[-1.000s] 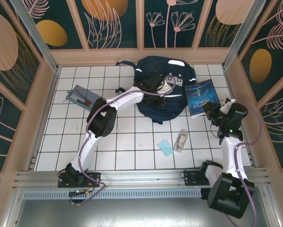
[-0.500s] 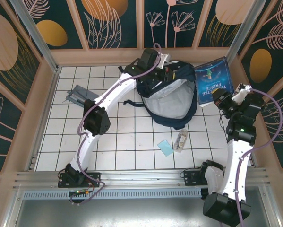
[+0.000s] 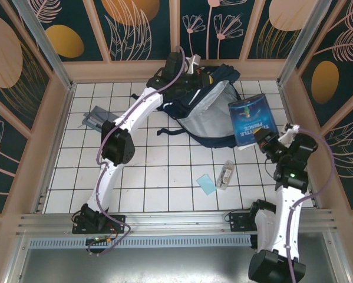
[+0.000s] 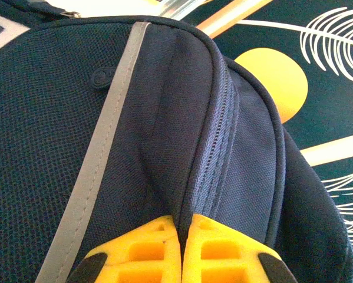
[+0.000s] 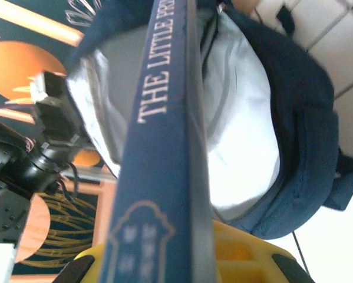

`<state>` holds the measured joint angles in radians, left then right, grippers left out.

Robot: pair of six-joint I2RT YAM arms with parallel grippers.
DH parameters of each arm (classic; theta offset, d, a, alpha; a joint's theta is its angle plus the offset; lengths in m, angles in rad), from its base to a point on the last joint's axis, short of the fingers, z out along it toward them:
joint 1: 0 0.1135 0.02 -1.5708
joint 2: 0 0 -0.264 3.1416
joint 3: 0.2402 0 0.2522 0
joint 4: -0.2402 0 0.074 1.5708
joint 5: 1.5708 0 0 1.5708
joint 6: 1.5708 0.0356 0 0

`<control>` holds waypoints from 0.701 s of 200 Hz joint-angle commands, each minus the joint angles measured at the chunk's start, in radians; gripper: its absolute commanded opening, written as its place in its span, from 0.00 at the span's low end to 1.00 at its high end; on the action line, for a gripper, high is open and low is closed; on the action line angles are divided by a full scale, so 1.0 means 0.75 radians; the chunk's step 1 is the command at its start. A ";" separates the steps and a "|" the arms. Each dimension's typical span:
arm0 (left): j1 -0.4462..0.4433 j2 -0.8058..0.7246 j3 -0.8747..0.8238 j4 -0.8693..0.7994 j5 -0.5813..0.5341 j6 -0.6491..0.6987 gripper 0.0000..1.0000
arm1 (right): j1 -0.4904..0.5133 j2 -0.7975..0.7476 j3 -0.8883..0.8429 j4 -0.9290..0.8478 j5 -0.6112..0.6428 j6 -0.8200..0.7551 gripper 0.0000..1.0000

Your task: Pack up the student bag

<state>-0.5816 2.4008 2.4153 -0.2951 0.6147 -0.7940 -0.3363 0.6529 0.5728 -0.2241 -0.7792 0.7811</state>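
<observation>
The bag (image 3: 208,115) has been pulled open by the left fingers (image 4: 164,244), pinched on its fabric; the book (image 3: 251,121), clamped in the right fingers (image 5: 238,253), has been brought to its mouth.

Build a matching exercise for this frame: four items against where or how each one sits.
Items: 1 student bag; 2 Little Prince book; 3 grey pouch; 4 light blue card.
States: A on tiles near the left wall; B clamped in right fingers; C on tiles between the arms; D fabric pinched by left fingers, mouth open.
Pairs: 1-D, 2-B, 3-A, 4-C.
</observation>
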 commanded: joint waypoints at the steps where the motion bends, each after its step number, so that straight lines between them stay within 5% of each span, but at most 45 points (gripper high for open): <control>1: -0.014 -0.085 -0.011 0.210 0.078 -0.025 0.00 | 0.086 0.009 -0.106 0.455 -0.074 0.168 0.00; 66: -0.015 -0.119 0.002 0.167 0.148 -0.029 0.00 | 0.501 0.486 -0.186 1.012 0.108 0.227 0.00; 140: -0.018 -0.200 -0.050 0.183 0.212 -0.056 0.00 | 0.616 1.066 0.022 1.450 0.152 0.273 0.00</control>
<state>-0.5892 2.3901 2.3718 -0.2775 0.7055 -0.8207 0.1078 1.3743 0.4980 0.6048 -0.6735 0.9619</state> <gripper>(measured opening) 0.057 0.135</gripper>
